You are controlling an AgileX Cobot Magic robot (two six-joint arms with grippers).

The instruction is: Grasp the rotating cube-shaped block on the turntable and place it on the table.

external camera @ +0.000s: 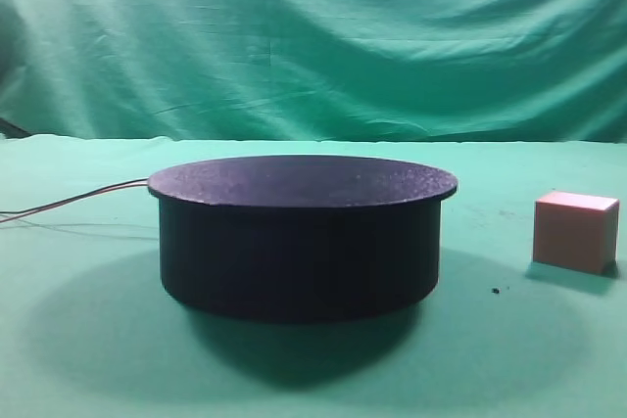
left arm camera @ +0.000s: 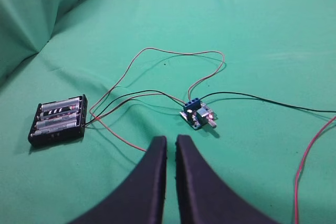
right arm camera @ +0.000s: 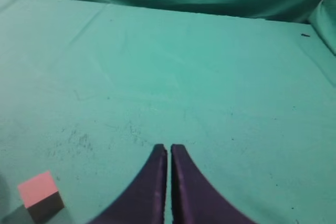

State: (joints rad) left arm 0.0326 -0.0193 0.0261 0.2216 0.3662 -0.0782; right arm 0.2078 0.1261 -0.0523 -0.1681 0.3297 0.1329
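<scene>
Exterior high view gives us the cube-shaped block (external camera: pixel 576 232) resting on the table (external camera: pixel 88 340), off to the right of the turntable (external camera: pixel 299 237) and well clear of its wall, not on its top. We see the turntable's flat dark top bare, with thin wires (external camera: pixel 73 201) trailing from its left side across the green cloth. From the right wrist camera we find the block low at the left, apart from the right gripper (right arm camera: pixel 168 150), whose two dark fingers are pressed together around nothing. From the left wrist camera we see the left gripper (left arm camera: pixel 171 141) with its fingers nearly touching, also empty, above the cloth near a battery holder (left arm camera: pixel 58 120) and a small circuit board (left arm camera: pixel 197 114) joined by red and black wires.
</scene>
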